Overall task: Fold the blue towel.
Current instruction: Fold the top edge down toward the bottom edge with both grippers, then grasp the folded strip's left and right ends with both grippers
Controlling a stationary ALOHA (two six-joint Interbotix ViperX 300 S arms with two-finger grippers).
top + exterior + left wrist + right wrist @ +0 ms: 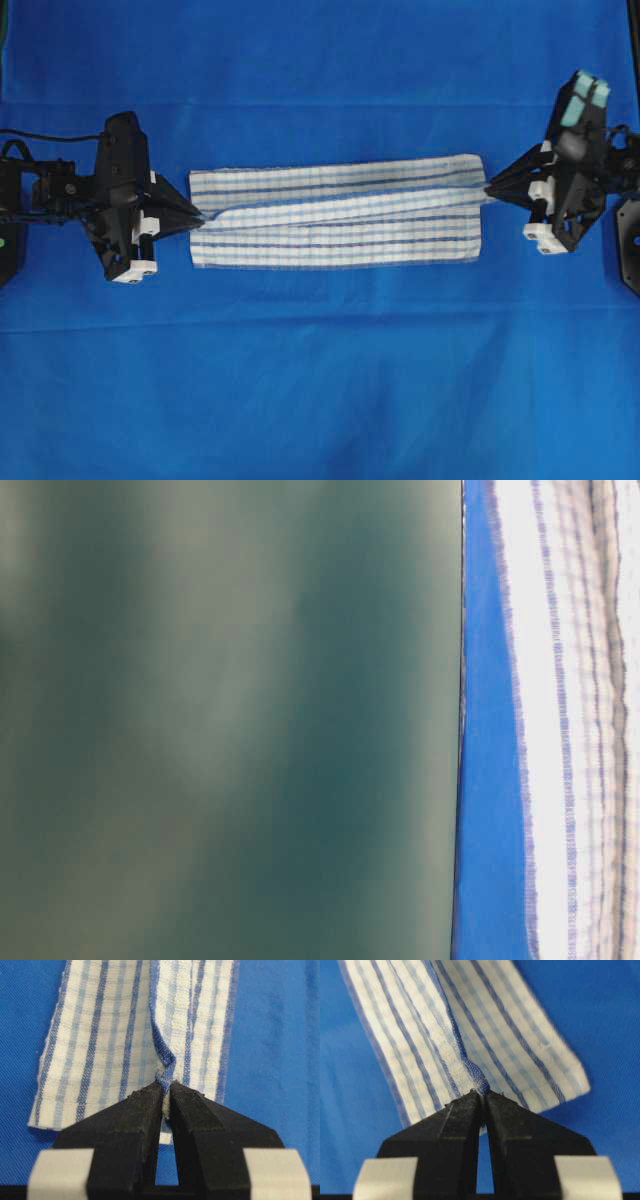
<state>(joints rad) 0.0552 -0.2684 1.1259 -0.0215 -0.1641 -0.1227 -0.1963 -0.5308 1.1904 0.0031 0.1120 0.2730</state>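
Both hands, left hand and right hand, pinch opposite ends of blue towel.

Blue towel folded lengthwise on blue sheet; left claw, right claw pinching opposite ends.

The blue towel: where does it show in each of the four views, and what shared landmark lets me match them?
Overhead: the blue towel lies centre, a long strip between the left tool and right tool.
Table-level: far right edge, blurred, running top to bottom.
Left wrist: upper centre, pinched at the tool tips.
Right wrist: upper centre, pinched likewise.
Shared landmark: the towel's blue stripes.
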